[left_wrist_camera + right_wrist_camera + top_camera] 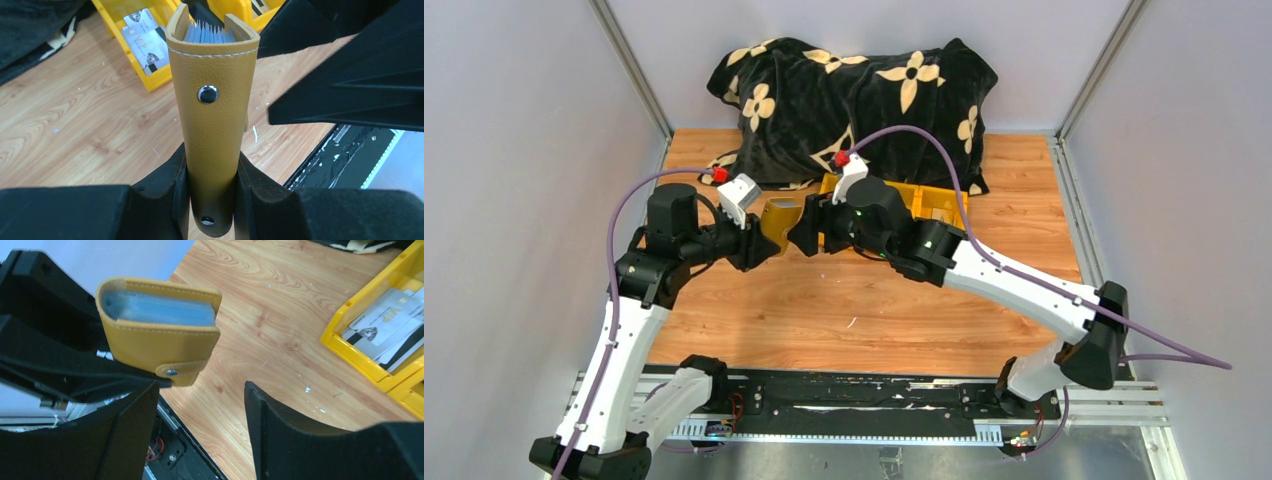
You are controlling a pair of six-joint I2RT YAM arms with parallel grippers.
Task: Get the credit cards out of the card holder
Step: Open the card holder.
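Observation:
My left gripper (pixel 211 192) is shut on the lower part of the card holder (pixel 212 115), a mustard-yellow case with a snap button, and holds it off the table. Blue-grey pockets (pixel 210 34) show at its open end; I cannot tell whether they hold cards. In the top view the card holder (pixel 779 222) hangs between my left gripper (pixel 759 243) and my right gripper (pixel 804 232). My right gripper (pixel 200 425) stands open just beside the card holder (pixel 160 335), nothing between its fingers. Pale credit cards (pixel 385 322) lie in a yellow bin (pixel 360 357).
Yellow bins (pixel 934 200) stand behind my right arm, in front of a black blanket with beige flowers (pixel 854 90). The credit cards (pixel 142 40) and their bin (pixel 145 82) also show in the left wrist view. The black base rail (pixel 854 395) runs along the near table edge.

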